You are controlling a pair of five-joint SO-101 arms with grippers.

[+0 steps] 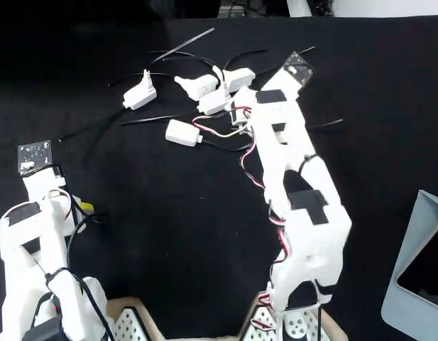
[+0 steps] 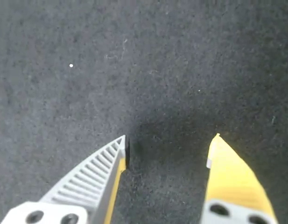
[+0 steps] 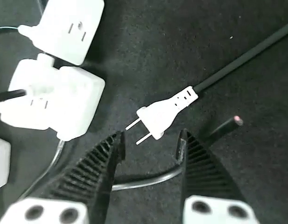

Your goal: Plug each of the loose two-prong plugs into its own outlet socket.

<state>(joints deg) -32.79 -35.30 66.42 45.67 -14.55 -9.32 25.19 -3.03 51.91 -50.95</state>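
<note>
In the right wrist view a loose white two-prong plug (image 3: 162, 114) on a black cable lies on the black mat, prongs toward my right gripper (image 3: 151, 137). That gripper is open, its black fingers either side of the prongs and not touching them. Beside the plug sit white outlet blocks (image 3: 55, 100), one of them (image 3: 69, 28) with its slots facing up. From above, the right arm (image 1: 282, 142) stretches to the far cluster of outlet blocks (image 1: 215, 103). My left gripper (image 2: 171, 139) is open over bare mat, on the left arm (image 1: 34, 227) at the near left.
More white outlet blocks (image 1: 139, 92) (image 1: 182, 132) and thin black cables (image 1: 183, 46) lie scattered at the far middle. A cut cable end (image 3: 235, 121) lies near the plug. A pale grey tray (image 1: 417, 234) stands at the right edge.
</note>
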